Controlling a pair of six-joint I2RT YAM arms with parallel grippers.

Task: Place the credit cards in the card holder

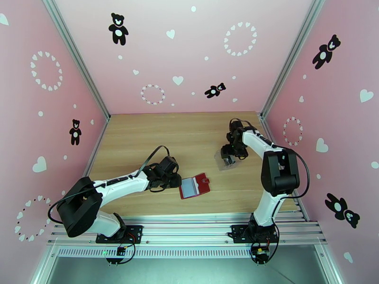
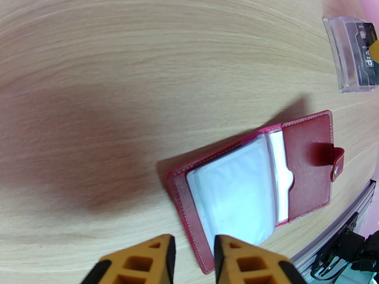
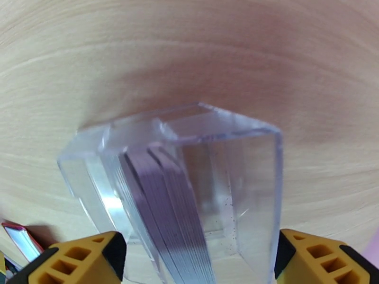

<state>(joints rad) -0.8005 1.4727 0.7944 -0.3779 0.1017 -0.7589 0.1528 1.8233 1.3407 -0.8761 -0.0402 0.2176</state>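
Observation:
The card holder is a dark-red wallet lying open on the wood, its clear pockets facing up and its snap tab at the right side. My left gripper is at its left edge. Its yellow fingers stand a narrow gap apart over the wallet's near corner, with nothing pinched between them. My right gripper is open wide astride a clear plastic case. Several thin greyish credit cards stand on edge inside it.
The clear case lies up and to the right of the wallet, with dark contents and a bit of yellow showing in the left wrist view. Pink walls close in the table on three sides. A metal rail runs along the near edge.

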